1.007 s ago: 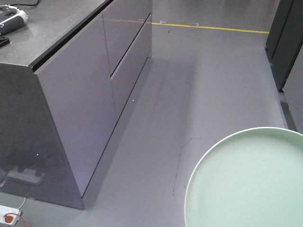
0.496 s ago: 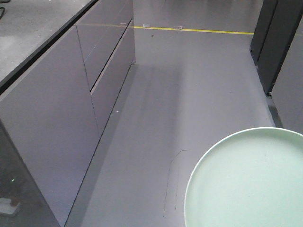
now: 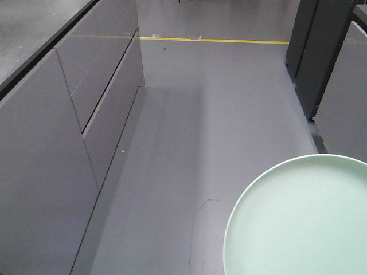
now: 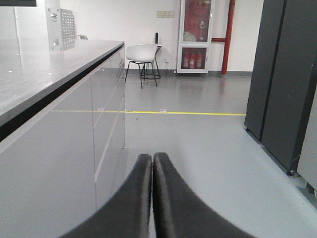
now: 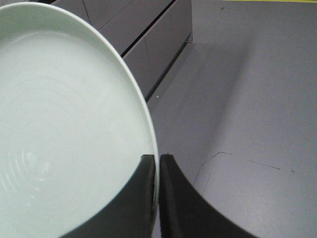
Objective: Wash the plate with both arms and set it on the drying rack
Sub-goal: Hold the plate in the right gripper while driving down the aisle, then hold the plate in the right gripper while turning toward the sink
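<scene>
Change: the worktop [image 3: 26, 31] and its drawer fronts have slid left and nearer, so the base is rolling down the aisle.
Plate [image 3: 298, 223]: unchanged, near right, carried above the floor.
Right tool [image 5: 154, 163]: clamped on the plate's rim.
Left tool [image 4: 152, 161]: clenched, empty.
Meaning: probably transit; washing not begun.

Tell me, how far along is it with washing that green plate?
Early, it seems. Done: the plate is picked up, its rim pinched in the right gripper. In hand: the plate hangs over the grey floor beside the cabinets, while the left gripper is shut and empty. Left: no sink or drying rack shows in any view, so the washing and the racking both look still ahead.
</scene>
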You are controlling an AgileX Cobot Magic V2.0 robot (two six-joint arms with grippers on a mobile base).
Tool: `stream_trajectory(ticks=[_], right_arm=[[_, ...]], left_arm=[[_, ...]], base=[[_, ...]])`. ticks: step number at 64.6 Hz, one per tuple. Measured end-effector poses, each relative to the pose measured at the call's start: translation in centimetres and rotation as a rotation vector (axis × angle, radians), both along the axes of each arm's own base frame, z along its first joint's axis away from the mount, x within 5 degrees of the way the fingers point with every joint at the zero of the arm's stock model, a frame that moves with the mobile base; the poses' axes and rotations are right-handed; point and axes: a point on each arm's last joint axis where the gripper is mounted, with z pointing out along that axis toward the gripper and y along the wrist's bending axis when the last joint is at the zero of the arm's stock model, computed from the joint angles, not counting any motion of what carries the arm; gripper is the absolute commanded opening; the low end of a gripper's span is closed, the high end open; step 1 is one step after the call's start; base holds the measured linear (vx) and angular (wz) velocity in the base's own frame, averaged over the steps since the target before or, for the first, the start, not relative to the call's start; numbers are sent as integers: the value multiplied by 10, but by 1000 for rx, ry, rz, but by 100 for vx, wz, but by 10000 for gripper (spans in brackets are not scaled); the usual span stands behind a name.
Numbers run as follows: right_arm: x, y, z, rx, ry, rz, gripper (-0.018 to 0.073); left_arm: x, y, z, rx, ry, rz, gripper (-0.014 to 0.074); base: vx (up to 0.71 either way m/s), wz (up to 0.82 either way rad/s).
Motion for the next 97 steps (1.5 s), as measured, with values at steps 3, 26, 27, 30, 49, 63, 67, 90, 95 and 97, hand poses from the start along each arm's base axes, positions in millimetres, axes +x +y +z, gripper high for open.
stream_trajectory(ticks=[3, 26, 27, 30, 49, 63, 67, 90, 95, 97], right_arm=[[0, 0, 0, 0, 0, 0, -2], [0, 0, 0, 0, 0, 0, -2], [0, 0, 0, 0, 0, 0, -2], [0, 0, 0, 0, 0, 0, -2], [0, 0, 0, 0, 0, 0, -2], [0, 0, 0, 0, 0, 0, -2], [0, 0, 0, 0, 0, 0, -2], [0, 0, 0, 0, 0, 0, -2], [0, 0, 0, 0, 0, 0, -2], [0, 0, 0, 0, 0, 0, -2]], left_arm=[[0, 0, 0, 0, 0, 0, -6], [0, 0, 0, 0, 0, 0, -6], [0, 0, 0, 0, 0, 0, -6], [0, 0, 0, 0, 0, 0, -6], [0, 0, 0, 0, 0, 0, -6], [0, 0, 0, 0, 0, 0, -6], [0, 0, 0, 0, 0, 0, -6], [0, 0, 0, 0, 0, 0, -6], [0, 0, 0, 0, 0, 0, -6], [0, 0, 0, 0, 0, 0, -6]], base=[[32, -11], [34, -7], [34, -6], [34, -6], [34, -5], [33, -6], [32, -11], [31, -12], [30, -9], [29, -8]])
